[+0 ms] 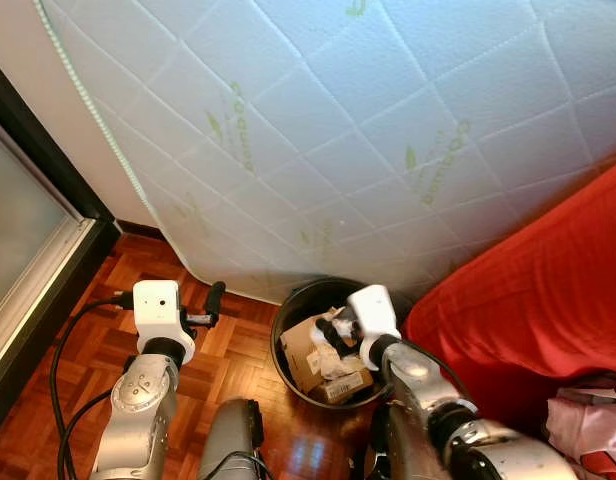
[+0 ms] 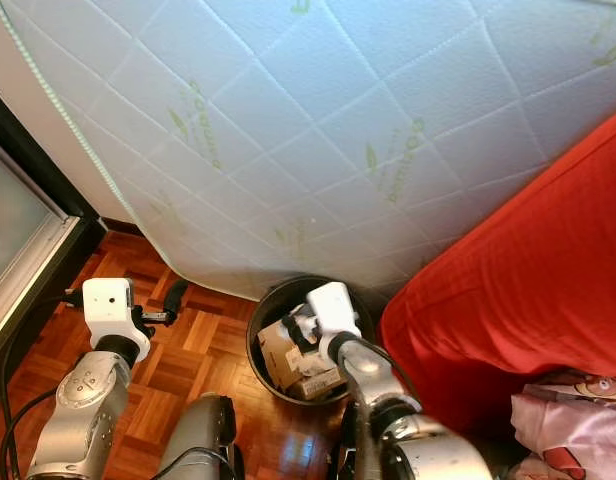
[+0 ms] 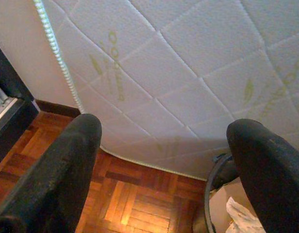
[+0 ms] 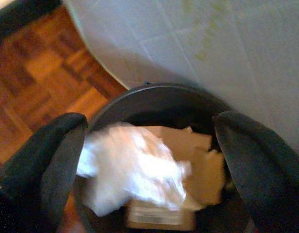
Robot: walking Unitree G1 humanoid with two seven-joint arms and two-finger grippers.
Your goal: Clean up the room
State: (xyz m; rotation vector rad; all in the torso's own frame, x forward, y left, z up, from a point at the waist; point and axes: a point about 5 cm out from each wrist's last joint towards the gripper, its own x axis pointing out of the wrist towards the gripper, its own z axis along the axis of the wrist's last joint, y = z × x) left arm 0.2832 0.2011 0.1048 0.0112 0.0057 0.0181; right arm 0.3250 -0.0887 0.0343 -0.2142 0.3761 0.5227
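A round black bin (image 1: 288, 310) stands on the parquet floor (image 1: 98, 330), tucked against the foot of a white quilted mattress (image 1: 368, 130) that leans upright behind it. A red cover (image 1: 528, 290) slopes down on the robot's right, just beside the bin. Inside the bin are pieces of brown cardboard (image 1: 300, 352) and a crumpled white paper (image 4: 130, 167).

The right hand (image 4: 149, 160) hangs directly over the bin's mouth. In the right wrist view its two black fingers (image 4: 40, 160) stand well apart, one on each side of the opening, and the white paper is between and below them, still falling above the cardboard. The paper is blurred there by its fall, and neither finger touches it. The cardboard fills the far and lower part of the bin, under the paper.

The left hand (image 3: 164, 174) is raised over bare parquet on the robot's left, near the bin but apart from it. Its fingers (image 3: 57, 179) are also spread wide with nothing between them. Past them, the left wrist view shows the mattress edge, the floor and a slice of the bin's rim with cardboard and white paper within.

A dark door frame (image 1: 48, 170) runs along the left wall. A pink printed cloth (image 1: 588, 420) lies at the lower right on the red cover.
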